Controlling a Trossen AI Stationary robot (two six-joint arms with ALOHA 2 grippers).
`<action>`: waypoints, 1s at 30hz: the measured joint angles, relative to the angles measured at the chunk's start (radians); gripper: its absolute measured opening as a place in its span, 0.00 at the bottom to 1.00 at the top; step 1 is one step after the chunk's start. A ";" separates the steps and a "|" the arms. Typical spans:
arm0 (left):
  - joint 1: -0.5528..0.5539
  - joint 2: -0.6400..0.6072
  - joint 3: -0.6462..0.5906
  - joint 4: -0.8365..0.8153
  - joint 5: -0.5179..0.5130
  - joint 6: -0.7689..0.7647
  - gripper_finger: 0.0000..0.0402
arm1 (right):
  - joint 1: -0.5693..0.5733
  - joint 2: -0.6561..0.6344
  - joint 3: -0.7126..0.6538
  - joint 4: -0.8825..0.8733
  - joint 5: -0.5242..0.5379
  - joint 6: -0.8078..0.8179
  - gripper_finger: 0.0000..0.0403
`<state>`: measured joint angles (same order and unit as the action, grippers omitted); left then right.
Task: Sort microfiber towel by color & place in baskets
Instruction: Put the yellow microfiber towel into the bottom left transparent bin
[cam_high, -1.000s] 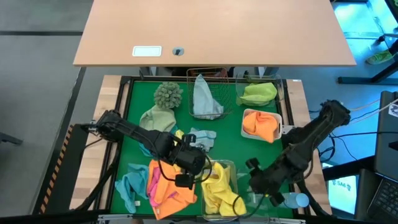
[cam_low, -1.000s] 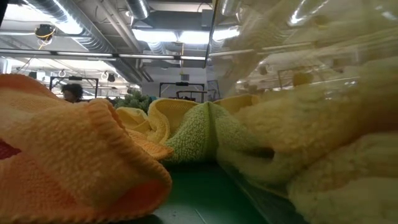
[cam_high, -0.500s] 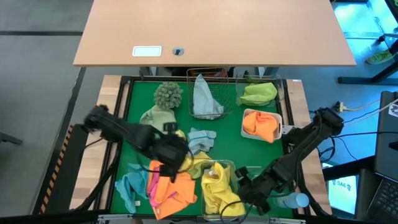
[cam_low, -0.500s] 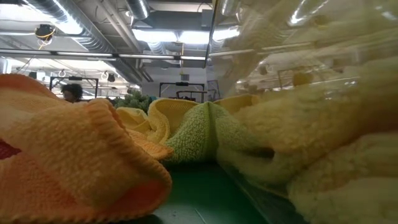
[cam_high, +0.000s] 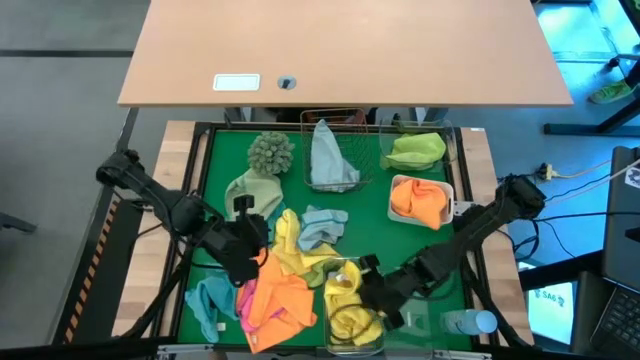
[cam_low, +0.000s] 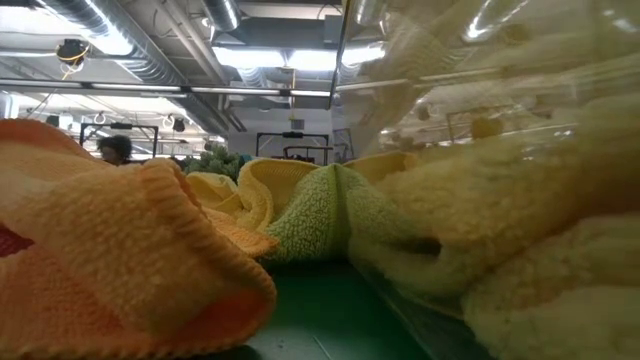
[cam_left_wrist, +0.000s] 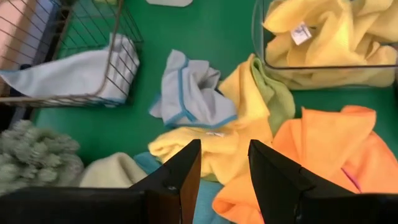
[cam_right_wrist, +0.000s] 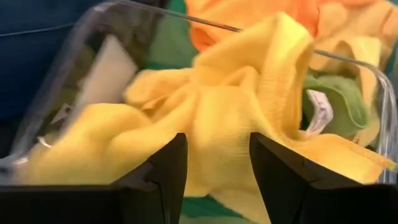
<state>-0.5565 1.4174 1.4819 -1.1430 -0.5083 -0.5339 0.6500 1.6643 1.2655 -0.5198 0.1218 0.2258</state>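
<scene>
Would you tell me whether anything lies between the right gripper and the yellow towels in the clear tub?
Nothing visible does. The right gripper is open at the clear tub, and the yellow towels lie uncovered directly ahead of its fingers.

the room is bright, lit by long ceiling lights (cam_low: 270, 55) that glare white in the low view. there the near orange towel (cam_low: 120, 250) looks soft and fuzzy. the right wrist view is blurry on its clear tub (cam_right_wrist: 87, 43). shadows on the green mat (cam_high: 365, 195) are faint.
</scene>
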 joint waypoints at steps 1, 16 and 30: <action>-0.005 -0.015 -0.031 0.023 -0.001 -0.010 0.32 | -0.013 0.010 0.000 0.004 -0.008 0.000 0.43; -0.050 -0.068 -0.387 0.421 0.101 -0.069 0.32 | -0.172 0.088 0.000 -0.013 -0.215 -0.052 0.43; -0.049 -0.068 -0.436 0.526 0.133 -0.109 0.32 | -0.225 0.104 -0.001 -0.052 -0.223 -0.052 0.43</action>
<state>-0.6060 1.3495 1.0462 -0.6175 -0.3751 -0.6428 0.4248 1.7687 1.2644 -0.5723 -0.1016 0.1740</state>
